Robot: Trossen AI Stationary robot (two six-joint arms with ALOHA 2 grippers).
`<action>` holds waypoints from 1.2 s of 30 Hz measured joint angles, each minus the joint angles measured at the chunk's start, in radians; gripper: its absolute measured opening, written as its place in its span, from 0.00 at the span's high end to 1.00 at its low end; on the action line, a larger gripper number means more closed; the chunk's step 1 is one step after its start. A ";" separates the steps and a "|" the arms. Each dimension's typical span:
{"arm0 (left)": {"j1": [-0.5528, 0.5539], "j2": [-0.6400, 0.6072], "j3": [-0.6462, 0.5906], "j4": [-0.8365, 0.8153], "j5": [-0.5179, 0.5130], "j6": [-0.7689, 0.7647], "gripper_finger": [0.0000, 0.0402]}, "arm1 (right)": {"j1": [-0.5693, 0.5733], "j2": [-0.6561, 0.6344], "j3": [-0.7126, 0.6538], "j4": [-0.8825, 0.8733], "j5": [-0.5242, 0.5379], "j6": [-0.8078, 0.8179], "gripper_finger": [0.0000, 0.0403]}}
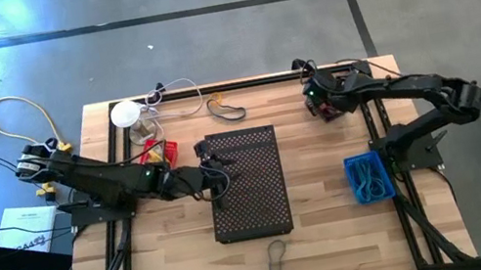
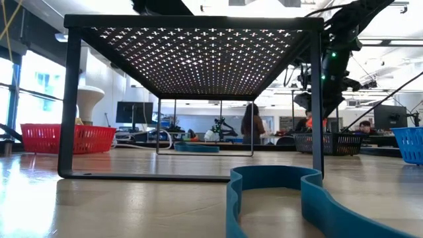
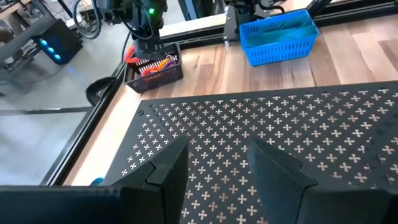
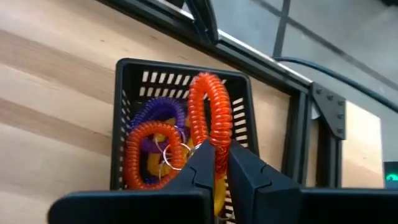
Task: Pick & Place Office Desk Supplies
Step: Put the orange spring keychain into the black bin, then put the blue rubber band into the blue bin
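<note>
Wooden desk [image 1: 320, 190], far right corner: right tool [image 4: 221, 163] closed on an orange coiled plastic loop [image 4: 210, 118] over the small black slotted basket [image 4: 127, 93]. Left tool [image 3: 217, 171] open, empty, above the black perforated metal stand [image 1: 247, 185]. Teal-blue bands on the desk remain unsorted.

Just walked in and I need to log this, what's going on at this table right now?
The right gripper hangs over a small black basket at the table's far right corner, fingers closed on an orange coil loop; purple and orange loops lie inside. The left gripper hovers open over the black perforated stand at mid-table. A blue basket sits on the right and a red one on the left.
</note>
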 joint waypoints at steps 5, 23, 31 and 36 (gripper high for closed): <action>0.001 0.000 0.000 -0.002 0.000 0.003 0.61 | -0.027 0.000 0.000 0.011 -0.040 -0.038 0.97; -0.038 0.000 0.000 -0.025 0.081 -0.021 0.61 | 0.013 -0.010 0.000 0.047 0.169 -0.120 0.54; -0.208 0.081 0.000 0.127 0.025 0.004 0.62 | 0.254 -0.090 0.001 0.214 0.383 -0.321 0.50; -0.253 0.137 0.015 0.196 0.005 -0.063 0.62 | 0.427 -0.159 0.001 0.228 0.398 -0.330 0.50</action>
